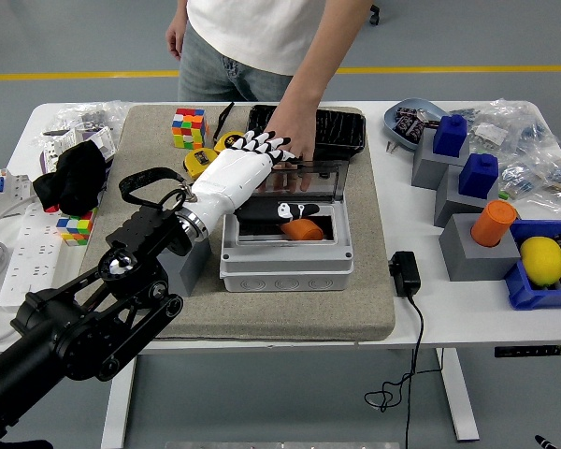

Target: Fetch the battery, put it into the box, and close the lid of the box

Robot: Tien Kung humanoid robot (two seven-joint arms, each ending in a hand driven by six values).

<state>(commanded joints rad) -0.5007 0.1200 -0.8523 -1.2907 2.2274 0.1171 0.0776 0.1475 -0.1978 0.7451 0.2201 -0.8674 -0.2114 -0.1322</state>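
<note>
A grey box [285,260] stands open on the mat in the middle of the table. An orange battery [303,229] lies inside it. The clear lid [310,179] stands raised at the box's back edge. My left hand [262,168], white with black fingers, rests against the lid. Its fingers [266,143] are spread over the lid's top edge and its thumb [279,210] reaches into the box beside the battery. A person's hand [294,140] touches the lid's top from the far side.
A black tray [341,126] lies behind the box. A Rubik's cube [190,127] and a yellow tape measure [202,160] are at the left back. A black adapter [405,274] lies to the box's right. Grey blocks [472,245] and a blue bin [542,281] stand at the far right.
</note>
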